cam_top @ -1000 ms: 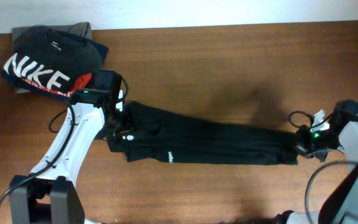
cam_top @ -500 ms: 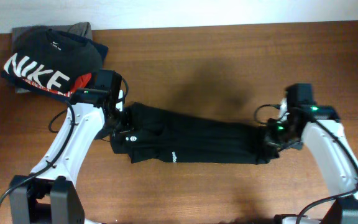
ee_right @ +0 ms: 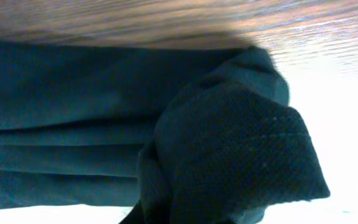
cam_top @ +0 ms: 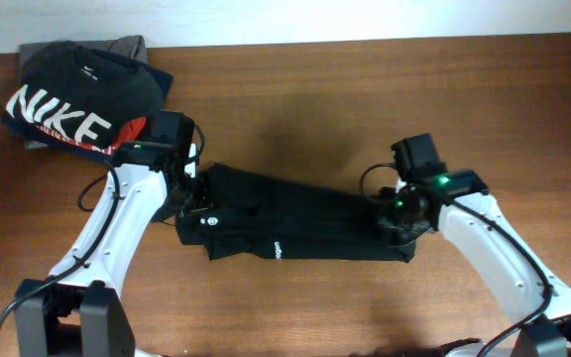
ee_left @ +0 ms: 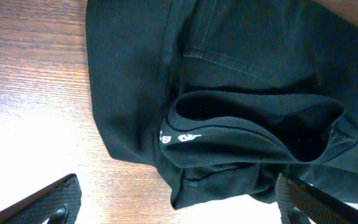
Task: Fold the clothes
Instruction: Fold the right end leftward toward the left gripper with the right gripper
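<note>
The black top (cam_top: 305,223) lies as a long folded strip across the middle of the wooden table (cam_top: 295,89). Its collar end, with a small round white tag (cam_top: 206,221), is at the left. My left gripper (cam_top: 188,195) hovers over that collar end, open; in the left wrist view its fingers (ee_left: 48,202) stand wide apart beside the collar band (ee_left: 229,134) with its white marks. My right gripper (cam_top: 397,213) is shut on the top's right end, which is doubled leftward over the strip. In the right wrist view the bunched fabric (ee_right: 229,149) hides the fingers.
A black T-shirt with big white NIKE lettering (cam_top: 67,104) lies on a pile of folded shirts at the back left corner, close behind my left arm. A grey shirt (cam_top: 127,47) shows under it. The table's back edge runs along the top.
My right gripper has moved well to the left, dragging the top's right end with it, so the strip is shorter. The left arm has barely moved.
</note>
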Robot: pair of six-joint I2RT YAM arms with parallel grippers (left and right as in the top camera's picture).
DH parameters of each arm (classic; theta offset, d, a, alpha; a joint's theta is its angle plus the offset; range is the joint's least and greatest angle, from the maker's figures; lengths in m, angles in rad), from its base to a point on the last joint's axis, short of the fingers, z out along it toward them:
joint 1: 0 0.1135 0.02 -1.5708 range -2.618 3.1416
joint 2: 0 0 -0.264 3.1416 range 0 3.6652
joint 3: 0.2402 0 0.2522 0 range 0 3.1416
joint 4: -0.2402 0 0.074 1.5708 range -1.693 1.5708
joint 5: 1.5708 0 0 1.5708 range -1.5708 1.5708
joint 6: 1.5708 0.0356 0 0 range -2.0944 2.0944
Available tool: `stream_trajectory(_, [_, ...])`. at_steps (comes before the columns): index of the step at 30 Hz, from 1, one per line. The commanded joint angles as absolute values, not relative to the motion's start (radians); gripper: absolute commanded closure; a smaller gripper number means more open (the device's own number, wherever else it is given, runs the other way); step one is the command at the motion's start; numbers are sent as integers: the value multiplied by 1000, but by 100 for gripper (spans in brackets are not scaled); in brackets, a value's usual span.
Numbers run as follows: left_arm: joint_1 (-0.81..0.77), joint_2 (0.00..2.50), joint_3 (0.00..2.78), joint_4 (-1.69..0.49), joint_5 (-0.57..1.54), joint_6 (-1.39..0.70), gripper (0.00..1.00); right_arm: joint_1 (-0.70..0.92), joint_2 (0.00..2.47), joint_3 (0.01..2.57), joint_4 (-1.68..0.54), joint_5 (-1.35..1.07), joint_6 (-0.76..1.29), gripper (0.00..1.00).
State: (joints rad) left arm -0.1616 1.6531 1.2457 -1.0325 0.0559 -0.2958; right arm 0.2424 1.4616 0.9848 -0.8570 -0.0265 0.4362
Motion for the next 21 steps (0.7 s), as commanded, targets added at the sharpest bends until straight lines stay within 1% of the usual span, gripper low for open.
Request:
stream_trajectory(1, [-164,1653,1243,-1033,64,-302,1,299,1467,951,-828,-30,499,79])
stream_trajectory(2, [-164,1653,1243,-1033,64,-302,1,313,1467,949,-825,-31,509,73])
stream_trajectory(3, [-164,1653,1243,-1033,64,-302,1,324,1467,949,-824,-33,511,62])
stream_trajectory(4, [-164,1653,1243,-1033,64,-302,1,336,1467,949,-822,-33,511,55])
stream_trajectory(11, [-164,1653,1243,-1033,64,-302,1,342,1465,982,-830,-41,510,55])
stream_trajectory(17, [-164,1653,1243,-1033,64,-302,1,279,1455,1166,-994,-40,469,55])
stream_trajectory(19, [-164,1653,1243,-1033,64,-302,1,248,1455,1218,-1038,-41,424,52])
stream_trajectory(20, [-164,1653,1243,-1033,64,-302,1,236,1455,1230,-1050,-44,405,53])
stream_trajectory(21, [-164,1653,1243,-1033,64,-302,1,223,1455,1235,-1054,-53,382,58])
